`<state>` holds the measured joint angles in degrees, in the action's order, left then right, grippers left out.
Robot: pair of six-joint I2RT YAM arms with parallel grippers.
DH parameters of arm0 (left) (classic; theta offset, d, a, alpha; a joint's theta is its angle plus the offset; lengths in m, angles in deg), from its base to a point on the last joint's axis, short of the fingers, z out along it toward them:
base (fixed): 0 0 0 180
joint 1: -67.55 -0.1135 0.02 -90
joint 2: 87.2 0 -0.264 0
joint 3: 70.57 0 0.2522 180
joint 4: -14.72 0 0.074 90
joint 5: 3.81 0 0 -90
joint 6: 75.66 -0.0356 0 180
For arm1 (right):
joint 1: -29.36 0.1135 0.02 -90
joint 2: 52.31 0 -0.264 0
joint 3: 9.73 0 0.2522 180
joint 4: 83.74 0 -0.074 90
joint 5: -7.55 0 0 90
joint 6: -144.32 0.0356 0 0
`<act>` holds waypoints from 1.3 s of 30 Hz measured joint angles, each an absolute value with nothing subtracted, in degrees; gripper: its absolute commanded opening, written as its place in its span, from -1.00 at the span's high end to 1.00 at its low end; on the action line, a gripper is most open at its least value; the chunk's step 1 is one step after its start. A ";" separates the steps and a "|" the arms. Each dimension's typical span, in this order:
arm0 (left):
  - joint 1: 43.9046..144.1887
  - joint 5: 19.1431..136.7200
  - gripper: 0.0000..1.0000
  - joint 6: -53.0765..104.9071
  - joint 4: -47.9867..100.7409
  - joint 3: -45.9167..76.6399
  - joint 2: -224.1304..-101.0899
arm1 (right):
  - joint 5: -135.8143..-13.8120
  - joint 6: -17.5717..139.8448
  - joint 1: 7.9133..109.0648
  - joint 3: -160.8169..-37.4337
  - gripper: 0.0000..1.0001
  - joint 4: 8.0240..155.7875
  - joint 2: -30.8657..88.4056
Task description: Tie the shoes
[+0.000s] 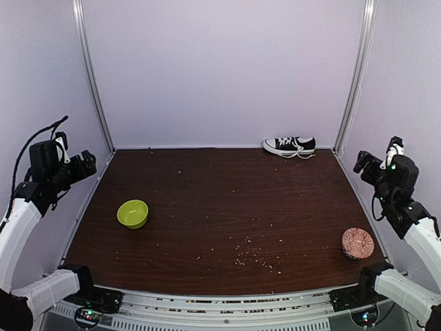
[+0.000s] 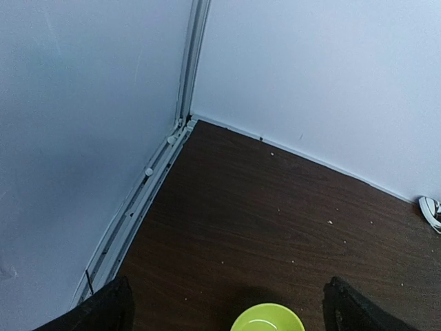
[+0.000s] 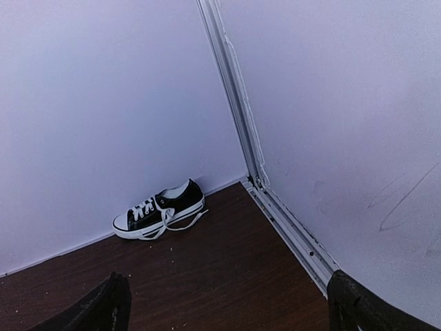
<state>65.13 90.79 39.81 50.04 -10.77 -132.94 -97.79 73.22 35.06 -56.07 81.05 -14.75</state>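
1. Shoe (image 1: 289,145): 1 black low-top with white sole and toe cap. It stands upright on its sole in the far right corner of the table (image 1: 220,200), just beside the back wall. The toe points left and the heel faces the right corner post.
2. Laces (image 3: 169,219): white and untied. The loose ends lie on the table along the near side of the shoe.
3. Left gripper (image 1: 88,163): raised over the left table edge, well apart from the shoe. In the left wrist view its 2 fingers (image 2: 103,310) stand spread wide at the lower corners with nothing between them. State: released, empty.
4. Right gripper (image 1: 361,163): raised at the right table edge, nearer than the shoe and apart from it. In the right wrist view its 2 fingers (image 3: 103,307) stand spread wide, with the shoe showing farther off between them. State: released, empty.
5. Green bowl (image 1: 133,213): on the left half of the table, open side up. Its rim shows at the bottom of the left wrist view.
6. Round pink patterned item (image 1: 357,243): on the table near the right edge, well apart from the shoe. I cannot tell what it is.
7. Crumbs (image 1: 251,258): pale specks scattered on the near centre of the table.
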 measured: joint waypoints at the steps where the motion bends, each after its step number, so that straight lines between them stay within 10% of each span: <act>1: 65.13 90.18 -0.96 39.79 53.26 -8.45 -133.66 | -97.24 73.68 35.06 -57.05 -0.99 79.85 -13.50; 10: 65.13 84.80 -0.96 32.84 62.59 7.42 -137.73 | -96.39 74.46 45.07 -73.73 -0.99 72.94 9.16; 39: 62.60 81.13 -0.96 26.54 63.07 3.46 -138.29 | -94.31 91.29 42.86 -148.04 -0.63 47.63 85.25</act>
